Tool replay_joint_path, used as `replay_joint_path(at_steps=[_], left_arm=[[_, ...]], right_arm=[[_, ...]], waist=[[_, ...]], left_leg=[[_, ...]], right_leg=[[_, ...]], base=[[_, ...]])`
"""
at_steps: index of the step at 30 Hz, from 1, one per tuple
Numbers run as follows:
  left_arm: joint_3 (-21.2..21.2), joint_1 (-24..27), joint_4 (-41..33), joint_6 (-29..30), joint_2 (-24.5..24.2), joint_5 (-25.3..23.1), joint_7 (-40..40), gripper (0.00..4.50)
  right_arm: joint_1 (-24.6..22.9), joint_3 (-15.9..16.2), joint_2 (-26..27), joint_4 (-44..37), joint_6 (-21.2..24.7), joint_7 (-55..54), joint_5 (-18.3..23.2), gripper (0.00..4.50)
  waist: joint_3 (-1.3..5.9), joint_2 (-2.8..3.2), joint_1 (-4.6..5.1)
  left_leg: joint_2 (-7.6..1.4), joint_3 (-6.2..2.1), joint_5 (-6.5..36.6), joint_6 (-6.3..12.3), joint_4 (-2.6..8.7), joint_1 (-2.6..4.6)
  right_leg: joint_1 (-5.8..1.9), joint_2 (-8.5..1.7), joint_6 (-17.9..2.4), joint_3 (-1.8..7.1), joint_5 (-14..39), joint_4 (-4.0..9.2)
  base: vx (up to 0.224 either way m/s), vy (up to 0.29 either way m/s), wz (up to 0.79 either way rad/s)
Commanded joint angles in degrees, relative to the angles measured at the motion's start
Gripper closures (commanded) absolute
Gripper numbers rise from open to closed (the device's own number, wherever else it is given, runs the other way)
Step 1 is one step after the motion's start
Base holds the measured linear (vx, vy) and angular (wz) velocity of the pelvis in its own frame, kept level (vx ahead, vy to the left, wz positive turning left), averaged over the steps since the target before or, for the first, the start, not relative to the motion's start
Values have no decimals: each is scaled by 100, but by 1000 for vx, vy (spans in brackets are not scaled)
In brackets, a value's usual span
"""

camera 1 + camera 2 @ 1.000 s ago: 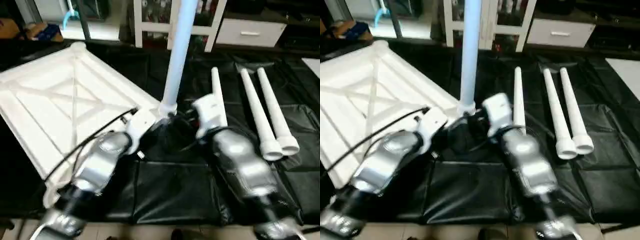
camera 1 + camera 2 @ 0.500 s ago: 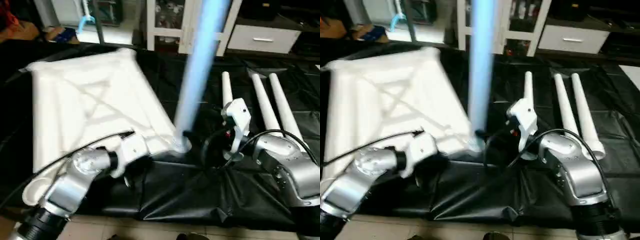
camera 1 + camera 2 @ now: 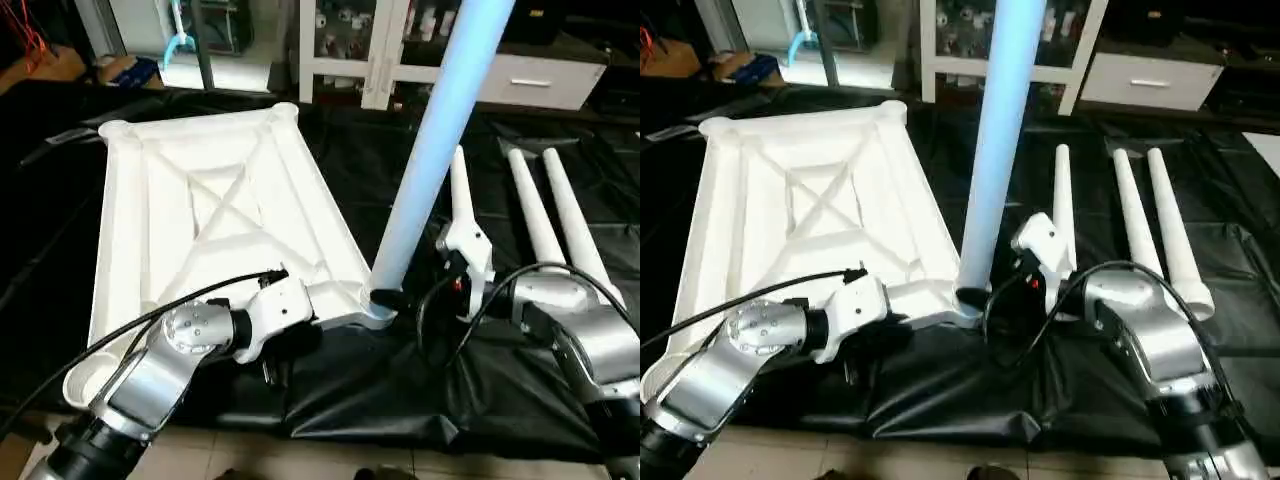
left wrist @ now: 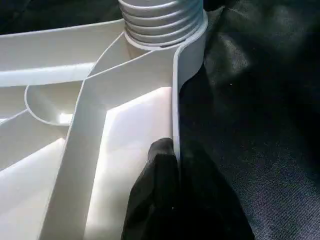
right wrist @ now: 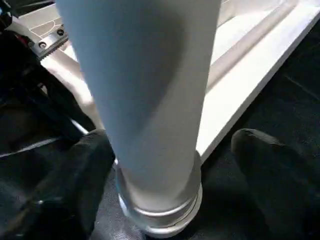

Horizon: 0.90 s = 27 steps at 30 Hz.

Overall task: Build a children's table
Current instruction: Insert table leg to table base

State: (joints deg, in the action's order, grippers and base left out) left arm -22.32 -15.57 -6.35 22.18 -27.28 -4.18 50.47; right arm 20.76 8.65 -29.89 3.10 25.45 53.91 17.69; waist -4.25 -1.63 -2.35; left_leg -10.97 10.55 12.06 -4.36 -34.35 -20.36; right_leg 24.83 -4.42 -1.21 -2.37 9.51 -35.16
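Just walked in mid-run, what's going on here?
The robot is putting legs on a white table top that lies upside down on black mats. One leg stands in the near corner socket. The left pincer is shut on the top's rim beside it; the right pincer sits open around the leg's base. Three spare legs lie to the right.

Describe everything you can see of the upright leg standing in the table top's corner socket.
The upright leg is a long, smooth, pale tube, apparently plastic, leaning slightly. Its ribbed threaded base sits in a near corner socket of the upturned table top. The right gripper is open, a black finger on either side of the base without pressing it. The left gripper is shut on the top's rim beside the socket.
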Motion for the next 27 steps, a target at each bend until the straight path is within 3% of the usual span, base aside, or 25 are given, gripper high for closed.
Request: replay_joint_path(at_steps=[1, 9, 19, 25, 27], left_arm=[[-30, -9, -167, -215, 150, 255, 10, 450], [-41, -10, -154, -221, 105, 236, 124, 450], [-15, 22, -152, -226, 101, 214, 102, 450], [51, 91, -172, -43, 113, 133, -86, 450], [107, -4, -79, 240, 216, -17, -370, 450]], right_arm=[[122, 38, -10, 197, -145, 75, -51, 59], [376, 100, 134, 709, -428, 366, -89, 131], [346, 102, 199, 841, -564, 522, -71, 208], [152, 95, 388, 779, -525, 150, -177, 247], [127, 62, 689, 953, -495, -449, -355, 251]], waist=[[426, -115, -11], [441, -135, -13], [449, -130, -26], [446, -122, -28], [434, -126, 17]], left_leg=[[-146, -15, 281, 631, 316, -34], [-152, -18, 237, 664, 299, -43], [-152, -21, 177, 704, 289, -44], [-149, -22, 168, 663, 292, -48], [-145, -27, 337, 527, 306, -52]], right_leg=[[-383, -265, -1138, 216, 974, 350], [-389, -267, -1183, 209, 917, 324], [-397, -265, -1222, 201, 885, 308], [-394, -267, -1177, 204, 911, 315], [-384, -259, -1102, 199, 1207, 344]], base=[[0, 0, 0], [0, 0, 0], [0, 0, 0], [0, 0, 0], [0, 0, 0]])
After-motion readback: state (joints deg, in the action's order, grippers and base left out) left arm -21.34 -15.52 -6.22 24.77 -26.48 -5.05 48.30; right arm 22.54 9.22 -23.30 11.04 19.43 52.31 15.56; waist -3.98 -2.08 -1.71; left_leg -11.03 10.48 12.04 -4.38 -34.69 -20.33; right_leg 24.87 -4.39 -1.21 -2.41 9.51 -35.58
